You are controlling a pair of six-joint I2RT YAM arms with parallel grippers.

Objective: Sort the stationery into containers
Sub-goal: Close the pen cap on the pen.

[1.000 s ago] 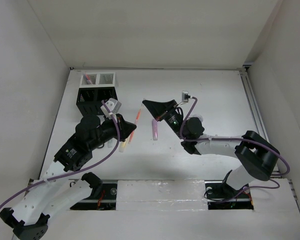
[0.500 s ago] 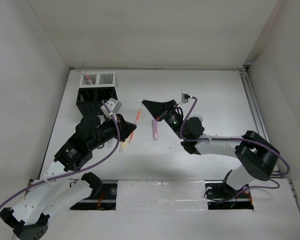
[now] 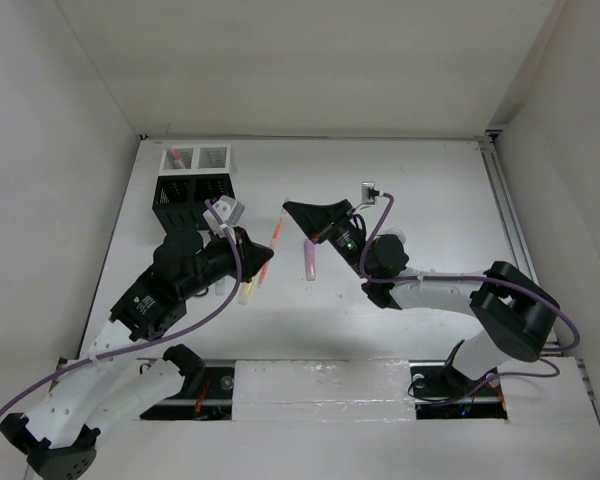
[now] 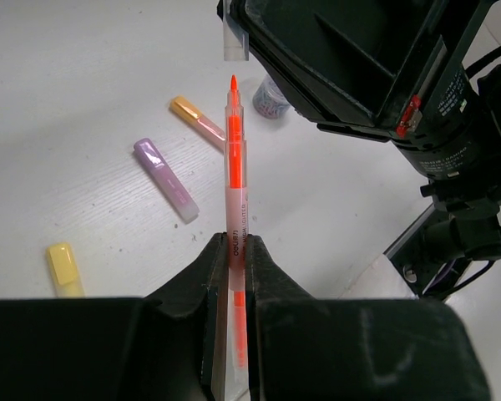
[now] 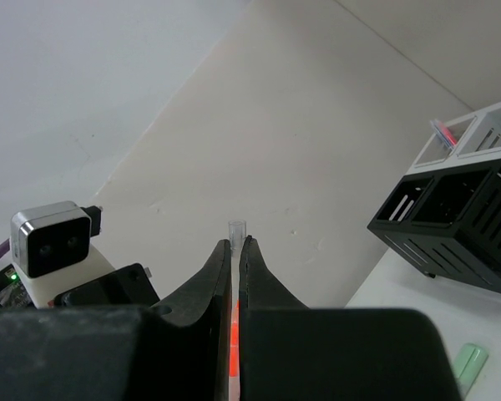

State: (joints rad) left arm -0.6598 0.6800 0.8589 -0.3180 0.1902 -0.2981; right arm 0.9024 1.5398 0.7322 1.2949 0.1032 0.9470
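Your left fingers (image 4: 202, 280) are clenched on an orange pen (image 4: 234, 167), gripping it low on the barrel so its bare tip points away from the wrist, above the table (image 4: 83, 75). Your right fingers (image 5: 210, 276) are pinched shut on a small clear cap (image 5: 236, 227). In the left wrist view the cap sits in line with the pen's tip and just short of it, with a thin gap between the two.

On the table under the pen lie a purple marker (image 4: 164, 178), a yellow marker (image 4: 63, 269) and an orange marker (image 4: 196, 117), all apart from one another. A small round greyish piece (image 4: 270, 98) sits just beyond the orange one.

From above, the black organiser (image 3: 193, 195) stands at the far left of the table with the white organiser (image 3: 198, 158) directly behind it. A pink pen (image 3: 177, 157) leans in the white one's left compartment. A green marker (image 5: 468, 365) lies on the table in front of the black organiser.
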